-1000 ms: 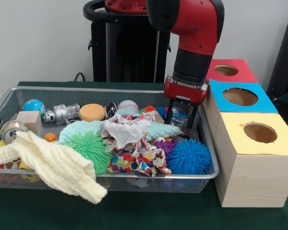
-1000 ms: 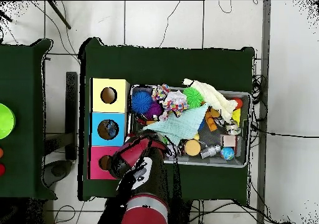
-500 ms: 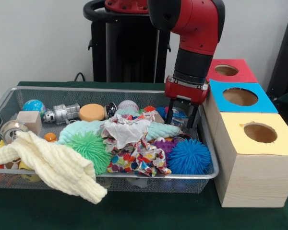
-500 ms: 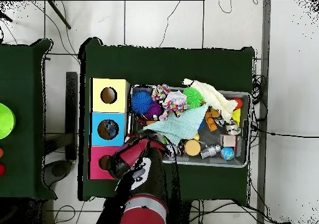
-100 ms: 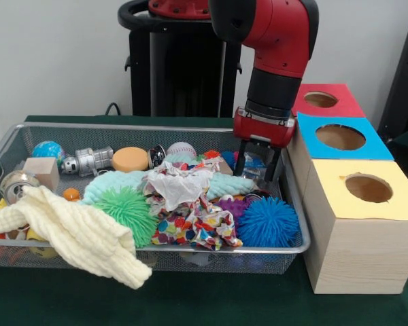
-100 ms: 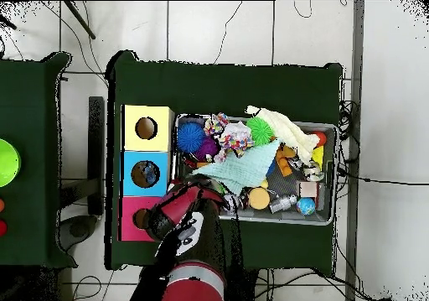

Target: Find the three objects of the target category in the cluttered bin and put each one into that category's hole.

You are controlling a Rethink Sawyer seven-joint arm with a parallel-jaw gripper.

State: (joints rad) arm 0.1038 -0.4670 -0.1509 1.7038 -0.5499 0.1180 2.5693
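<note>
Wire mesh bin point(image 5: 296, 224) hems the tool point(image 5: 258, 165), fingers spread and empty, above clutter at the box-side end; descending, it could snag the mint cloth point(image 5: 228, 185) beside the blue spiky ball point(image 5: 267, 222)

Lighting's pretty even and soft, no harsh glare anywhere, just faint shadows under the wire bin point(image 5: 292, 248) on the tabletop point(image 5: 190, 299).

No readable text anywhere.
I find no legible words, labels, brands or numbers on my arm, the bin's clutter or the boxes.
</note>
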